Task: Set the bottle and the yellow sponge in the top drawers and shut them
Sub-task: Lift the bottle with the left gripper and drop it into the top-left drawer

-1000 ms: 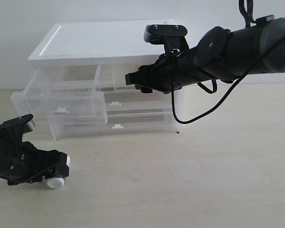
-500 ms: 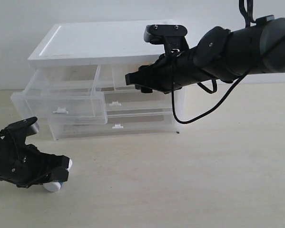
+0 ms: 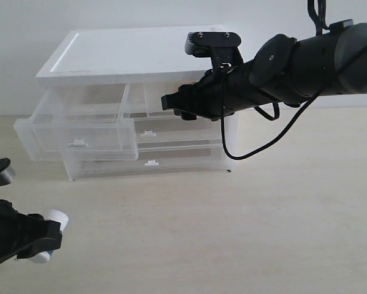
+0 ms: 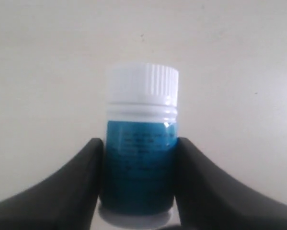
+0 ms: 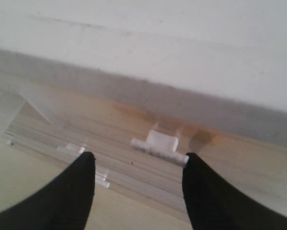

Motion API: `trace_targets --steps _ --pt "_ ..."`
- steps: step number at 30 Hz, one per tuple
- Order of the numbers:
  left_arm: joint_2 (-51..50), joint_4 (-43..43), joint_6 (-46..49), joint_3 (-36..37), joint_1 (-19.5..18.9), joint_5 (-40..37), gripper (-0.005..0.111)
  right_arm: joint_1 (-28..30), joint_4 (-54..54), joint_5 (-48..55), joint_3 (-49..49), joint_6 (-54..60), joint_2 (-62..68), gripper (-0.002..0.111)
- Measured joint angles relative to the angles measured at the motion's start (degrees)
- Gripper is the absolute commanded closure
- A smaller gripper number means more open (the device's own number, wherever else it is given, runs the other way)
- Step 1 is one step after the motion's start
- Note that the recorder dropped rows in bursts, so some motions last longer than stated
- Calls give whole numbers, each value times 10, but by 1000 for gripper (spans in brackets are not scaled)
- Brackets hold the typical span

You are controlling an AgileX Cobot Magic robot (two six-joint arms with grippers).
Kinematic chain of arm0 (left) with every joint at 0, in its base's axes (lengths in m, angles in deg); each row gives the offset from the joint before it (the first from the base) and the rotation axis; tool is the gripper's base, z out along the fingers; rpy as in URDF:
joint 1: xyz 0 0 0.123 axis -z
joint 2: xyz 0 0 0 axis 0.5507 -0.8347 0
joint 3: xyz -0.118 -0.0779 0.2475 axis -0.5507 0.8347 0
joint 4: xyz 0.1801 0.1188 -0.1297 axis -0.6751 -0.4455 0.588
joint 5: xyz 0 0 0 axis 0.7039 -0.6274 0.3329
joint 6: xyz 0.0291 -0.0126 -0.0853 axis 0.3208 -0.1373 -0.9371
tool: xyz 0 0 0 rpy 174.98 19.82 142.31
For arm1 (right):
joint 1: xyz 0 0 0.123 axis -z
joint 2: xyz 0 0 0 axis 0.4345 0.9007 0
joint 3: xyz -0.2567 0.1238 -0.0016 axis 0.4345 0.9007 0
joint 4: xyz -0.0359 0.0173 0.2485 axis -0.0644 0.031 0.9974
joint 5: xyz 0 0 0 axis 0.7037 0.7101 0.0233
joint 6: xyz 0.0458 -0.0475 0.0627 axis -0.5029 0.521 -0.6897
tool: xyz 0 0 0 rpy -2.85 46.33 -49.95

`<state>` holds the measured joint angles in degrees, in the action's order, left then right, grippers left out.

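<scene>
The bottle (image 4: pixel 142 91), white-capped with a teal label, sits between the fingers of my left gripper (image 4: pixel 139 143), which is shut on its label band. In the exterior view that gripper (image 3: pixel 47 237) is low at the far left, with the bottle (image 3: pixel 55 220) tilted in it. The left top drawer (image 3: pixel 79 131) stands pulled out. My right gripper (image 3: pixel 171 104) hovers open in front of the right top drawer (image 3: pixel 155 95), whose white tab handle (image 5: pixel 158 143) lies just beyond its fingertips (image 5: pixel 88 165). No yellow sponge shows clearly; a faint orange tint shows behind that drawer front.
The white-topped drawer cabinet (image 3: pixel 134 52) stands at the back against the wall, with two full-width drawers (image 3: pixel 171 156) below the top pair. The right arm's cable (image 3: pixel 257 147) hangs beside the cabinet. Bare pale tabletop (image 3: pixel 244 233) spreads in front and to the right.
My left gripper has closed on the bottle and drawn back to the lower left with it. The right arm has not moved.
</scene>
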<state>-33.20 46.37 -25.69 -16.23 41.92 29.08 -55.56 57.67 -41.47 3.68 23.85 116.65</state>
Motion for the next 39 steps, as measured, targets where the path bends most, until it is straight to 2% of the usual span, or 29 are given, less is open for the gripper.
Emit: trace_targets --steps 10,13,17,23,32,39 --pt "237 31 -1 48 0 -38 103 0 0 0 0 0 0 57" --pt "293 49 -2 31 0 -38 103 0 0 0 0 0 0 57" --pt "316 59 -2 -14 0 -37 103 0 0 1 0 0 0 57" --pt "273 60 6 -108 0 -35 103 0 0 5 -1 0 0 57" --pt "103 53 10 -244 0 -49 103 1 0 7 -2 1 0 57" --pt "-7 51 10 -310 0 -63 103 1 0 7 -2 7 0 57"
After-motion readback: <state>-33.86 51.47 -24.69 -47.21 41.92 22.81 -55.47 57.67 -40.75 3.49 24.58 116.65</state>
